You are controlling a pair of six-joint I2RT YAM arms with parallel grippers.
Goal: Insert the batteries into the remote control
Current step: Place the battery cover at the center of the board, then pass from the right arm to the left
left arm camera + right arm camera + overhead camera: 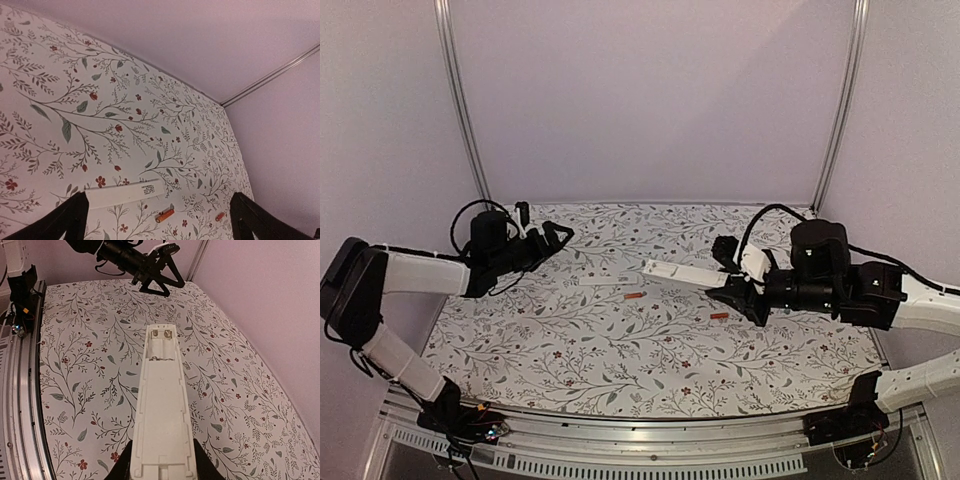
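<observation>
My right gripper (733, 288) is shut on the near end of the white remote control (682, 272) and holds it above the table, pointing left. In the right wrist view the remote (162, 405) lies back side up between the fingers of the right gripper (162, 462). Its battery bay (161, 344) at the far end is open and empty. Two orange-red batteries (634, 297) (720, 316) lie on the table; both also show in the left wrist view (164, 215) (220, 216). My left gripper (556, 236) is open and empty, raised at the far left.
A thin white cover strip (605, 280) with a small printed label lies flat on the floral mat, just behind the left battery; it also shows in the left wrist view (125, 194). Purple walls close the back and sides. A metal rail (620, 435) runs along the near edge.
</observation>
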